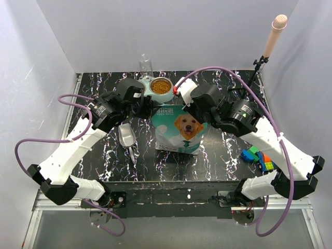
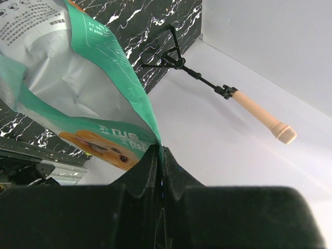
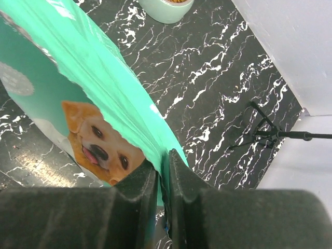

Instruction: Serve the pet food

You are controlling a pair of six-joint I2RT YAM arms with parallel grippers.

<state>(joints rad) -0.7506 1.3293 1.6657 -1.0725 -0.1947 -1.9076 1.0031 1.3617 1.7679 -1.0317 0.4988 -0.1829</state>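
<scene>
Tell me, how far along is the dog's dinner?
Done: kibble sits in the bowl. In hand: the left fingers pinch the bag; the right fingers straddle its edge, grip unclear. Left: probably just letting go of the bag; the scoop lies beside it.

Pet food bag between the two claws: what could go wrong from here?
1. The left claw pinches only the thin top edge of the open pet food bag. The right claw shows its fingers slightly parted around the bag's edge, so the bag could sag, tip and spill.
2. The mint-green bowl, already holding kibble, sits just behind the bag near both claws; a swing might knock it.
</scene>
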